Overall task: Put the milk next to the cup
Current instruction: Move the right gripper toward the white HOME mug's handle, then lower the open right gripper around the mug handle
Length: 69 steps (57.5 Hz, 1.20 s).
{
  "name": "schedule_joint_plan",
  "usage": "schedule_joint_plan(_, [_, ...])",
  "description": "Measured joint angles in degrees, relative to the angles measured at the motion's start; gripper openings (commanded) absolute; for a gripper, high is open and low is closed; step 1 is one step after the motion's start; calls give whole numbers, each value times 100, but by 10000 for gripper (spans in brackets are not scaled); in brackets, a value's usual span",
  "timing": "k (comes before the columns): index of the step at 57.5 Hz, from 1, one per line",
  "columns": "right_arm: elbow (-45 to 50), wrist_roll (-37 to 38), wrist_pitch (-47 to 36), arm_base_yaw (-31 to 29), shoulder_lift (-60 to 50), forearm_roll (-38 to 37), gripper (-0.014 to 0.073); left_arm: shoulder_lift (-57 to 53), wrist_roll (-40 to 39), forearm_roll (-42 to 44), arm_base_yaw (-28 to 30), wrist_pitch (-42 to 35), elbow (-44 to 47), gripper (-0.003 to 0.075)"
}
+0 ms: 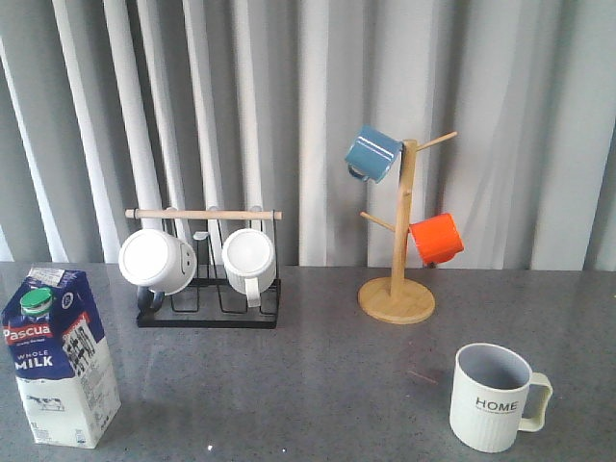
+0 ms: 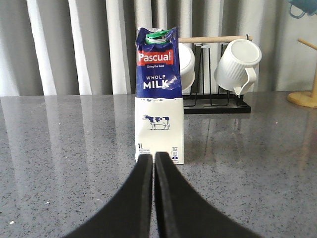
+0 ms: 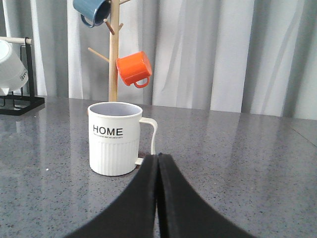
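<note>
Milk (image 2: 159,96) stands upright just ahead of the clenched, empty left gripper (image 2: 153,161); cup (image 3: 115,138) just ahead of the clenched right gripper (image 3: 158,161). Carton judged top-heavy, crushable; best gripped mid-body.

Bright, even light (glossy tabletop (image 1: 318,375))

- A grey speckled stone-look table (image 1: 318,375) fills the lower part of the front view; its glossy surface shows soft, pale reflections.
- Behind it, a pale grey-white curtain (image 1: 289,115) hangs in long vertical folds across the whole back of the scene.
- The light is even and soft, with brighter and darker bands running down the curtain folds.
- No floor or window shows.
</note>
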Motion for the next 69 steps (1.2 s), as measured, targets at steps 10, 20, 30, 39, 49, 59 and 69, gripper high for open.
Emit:
schedule_joint_plan(10, [0, 0, -176, 0, 0, 0, -8, 0, 0, 0, 0, 0, 0, -6])
schedule_joint_plan(20, [7, 149, -1690, 0, 0, 0, -8, 0, -233, -211, 0, -275, -22, -6])
schedule_joint_plan(30, [-697, 546, -1733, 0, 61, -11, -8, 6, -556, -340, 0, -214, -856, -6])
schedule_joint_plan(39, [-1717, 319, -728, 0, 1621, -33, -8, 1032, -391, -280, 0, 88, -2253, -6])
schedule_joint_plan(49, [-2465, 361, -414, 0, 3636, 175, -8, 3212, -391, -272, 0, 656, -3475, -6])
schedule_joint_plan(59, [-2700, 506, -945, 0, 4433, 383, -8, 4689, -391, -268, 0, 565, -4001, -6])
schedule_joint_plan(69, [-2705, 560, -1317, 0, 4602, 515, 6, 5330, -391, -268, 0, -112, -4051, 0])
